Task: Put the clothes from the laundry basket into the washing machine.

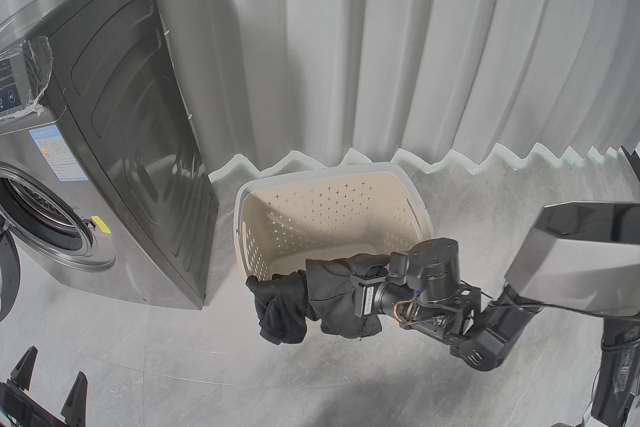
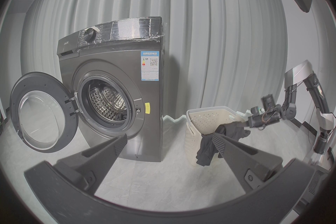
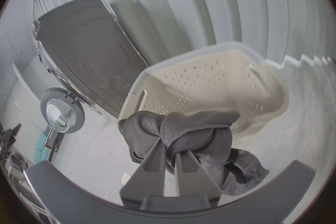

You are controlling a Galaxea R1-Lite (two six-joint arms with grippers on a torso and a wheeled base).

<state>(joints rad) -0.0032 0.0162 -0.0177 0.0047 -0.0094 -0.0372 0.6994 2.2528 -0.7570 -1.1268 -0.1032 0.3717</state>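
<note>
Right wrist view showed me the right gripper (image 3: 170,153) pinching a dark grey cloth garment (image 3: 196,130) draped over the rim of the cream perforated plastic laundry basket (image 3: 210,56). My left gripper (image 2: 168,138) hung spread wide, facing the open grey front-loading washing machine (image 2: 115,60).
</note>
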